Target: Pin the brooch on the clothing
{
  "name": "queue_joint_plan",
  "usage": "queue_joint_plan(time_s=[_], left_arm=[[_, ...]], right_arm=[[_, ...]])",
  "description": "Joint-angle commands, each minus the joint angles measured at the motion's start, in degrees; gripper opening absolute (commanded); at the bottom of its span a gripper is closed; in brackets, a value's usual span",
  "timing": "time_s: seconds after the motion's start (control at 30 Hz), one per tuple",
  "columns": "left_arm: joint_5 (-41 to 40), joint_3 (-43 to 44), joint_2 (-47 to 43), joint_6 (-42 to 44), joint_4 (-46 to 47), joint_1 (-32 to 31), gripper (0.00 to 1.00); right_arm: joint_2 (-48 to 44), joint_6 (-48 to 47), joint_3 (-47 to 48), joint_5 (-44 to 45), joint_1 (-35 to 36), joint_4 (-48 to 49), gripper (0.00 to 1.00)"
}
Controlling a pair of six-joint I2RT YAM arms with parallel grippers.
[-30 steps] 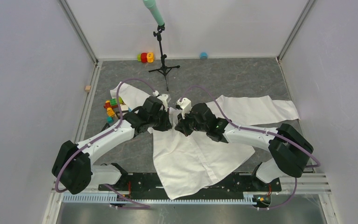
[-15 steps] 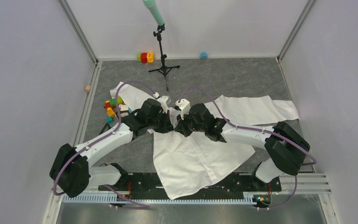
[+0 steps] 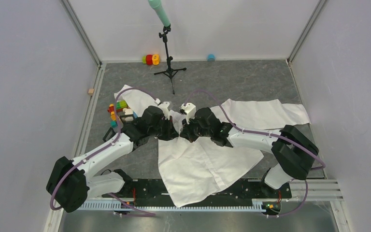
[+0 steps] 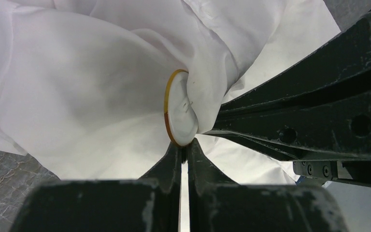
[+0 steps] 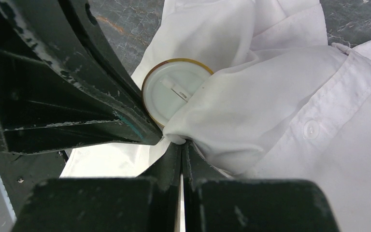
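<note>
The white shirt [image 3: 203, 164] lies spread on the grey table, with a fold lifted between both grippers. The brooch [image 4: 181, 108] is a round disc with a white back and an orange-gold rim, standing on edge. My left gripper [image 4: 184, 149] is shut on its lower rim. In the right wrist view the brooch [image 5: 174, 94] shows its back with the pin, pressed against a bunched fold of the shirt [image 5: 251, 106]. My right gripper [image 5: 182, 144] is shut on that fold, right beside the brooch. In the top view the left gripper [image 3: 173, 129] and right gripper [image 3: 184, 131] meet tip to tip.
Coloured toy blocks [image 3: 117, 112] lie just left of the left arm. A tripod stand [image 3: 169, 67] is at the back, with red and yellow toys [image 3: 150, 59] and a blue object [image 3: 211, 57] by the far wall. A small wooden block [image 3: 91, 91] sits at the left edge.
The left arm's elbow and shoulder have swung leftward and lower. Both grippers have stayed together at the fold and barely moved.
</note>
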Motion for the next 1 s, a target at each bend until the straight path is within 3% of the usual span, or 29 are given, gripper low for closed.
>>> queue_joint_plan(time_s=[0.0,0.8,0.97], left_arm=[[2.0,0.5,-3.7,-4.0,6.4,-0.2,0.02],[11.3,-5.9,-6.4,-12.2,18.2,4.9,0.02],[15.4,-6.4,-6.3,-11.0,18.3,8.4,0.02]], right_arm=[[1.8,1.4,1.3,2.6,0.2,-1.7,0.0],[2.1,3.8,1.2,2.0,-0.1,-2.5,0.0],[-2.5,2.4,1.9,1.8,-0.1,-5.0,0.24]])
